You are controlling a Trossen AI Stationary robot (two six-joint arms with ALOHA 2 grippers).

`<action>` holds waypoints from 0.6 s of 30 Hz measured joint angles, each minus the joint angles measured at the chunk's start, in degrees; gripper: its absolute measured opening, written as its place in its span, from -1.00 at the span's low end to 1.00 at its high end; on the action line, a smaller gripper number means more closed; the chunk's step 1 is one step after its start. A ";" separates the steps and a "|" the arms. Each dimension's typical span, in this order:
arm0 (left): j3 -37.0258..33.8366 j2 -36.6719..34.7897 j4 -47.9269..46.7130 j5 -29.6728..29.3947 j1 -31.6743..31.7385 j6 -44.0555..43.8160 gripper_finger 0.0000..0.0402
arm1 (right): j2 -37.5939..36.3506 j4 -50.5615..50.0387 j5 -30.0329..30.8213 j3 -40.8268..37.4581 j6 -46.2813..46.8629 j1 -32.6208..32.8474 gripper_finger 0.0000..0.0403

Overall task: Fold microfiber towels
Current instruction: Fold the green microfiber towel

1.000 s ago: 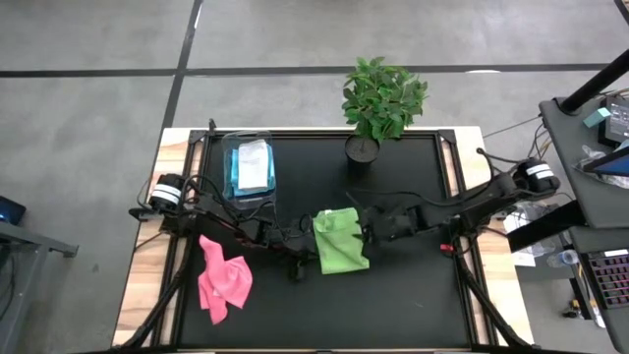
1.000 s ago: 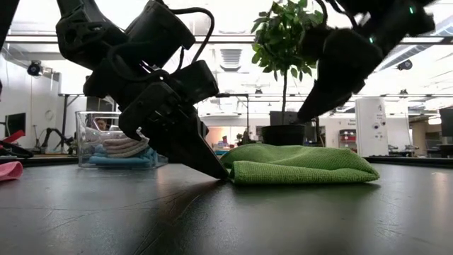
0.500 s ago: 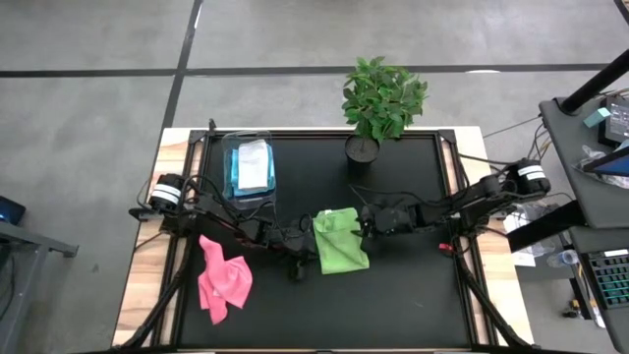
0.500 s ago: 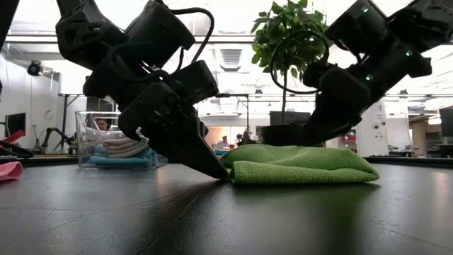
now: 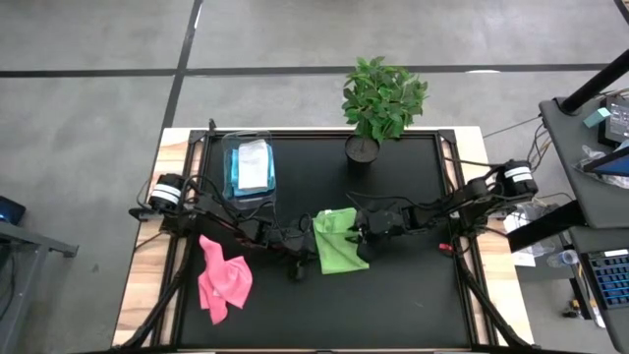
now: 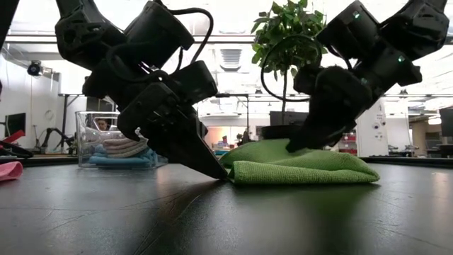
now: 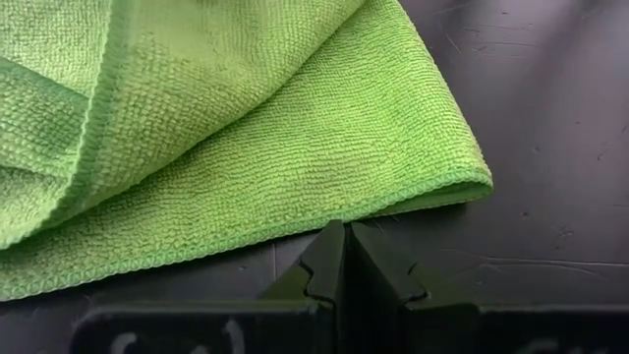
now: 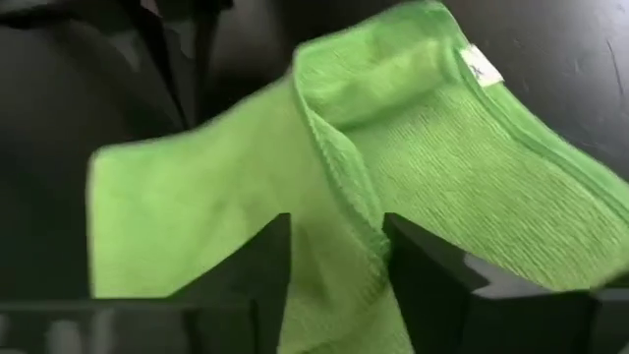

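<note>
A lime green towel [image 5: 341, 241], folded over, lies flat on the black table's middle. My left gripper [image 5: 303, 239] is shut, its tips down at the towel's left edge. My right gripper [image 5: 358, 229] is open and comes slanting down from the right onto the towel's top. A raised fold [image 8: 339, 167] of the upper layer stands between its fingers. A crumpled pink towel [image 5: 224, 278] lies on the table at the near left. Folded towels lie stacked in the clear bin [image 5: 249, 167]. My left gripper's shut fingertips [image 7: 339, 241] stand on the table against the green towel's folded left edge [image 7: 295, 224], slanting down from the table's left. My right gripper's fingertips [image 6: 296, 145] rest on the towel's top layer, slanting down from the right. A ridge of cloth [image 8: 344, 211] lies between the two open fingers, and the towel stays on the table.
A potted plant [image 5: 381, 98] stands at the table's far edge, right of the bin. Bare black tabletop [image 5: 393, 305] lies along the near side. A dark side table [image 5: 590, 128] with clutter stands off the right edge.
My right gripper has come down and toward the table's left, from above the green towel's right side onto its top. The towel and my left gripper have stayed where they were.
</note>
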 joint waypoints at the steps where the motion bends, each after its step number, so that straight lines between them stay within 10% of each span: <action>1: -0.04 -0.01 0.03 0.00 0.00 0.00 -0.96 | -0.04 0.19 -0.04 0.15 -0.02 0.02 -0.32; 9: -0.12 -0.01 0.16 0.00 0.00 -0.01 -0.96 | -0.12 -0.04 -3.48 2.35 1.05 1.23 -0.88; 18: -0.23 -0.01 0.60 0.00 0.00 0.00 -0.96 | 4.07 -0.12 -3.41 6.80 2.79 4.12 -0.95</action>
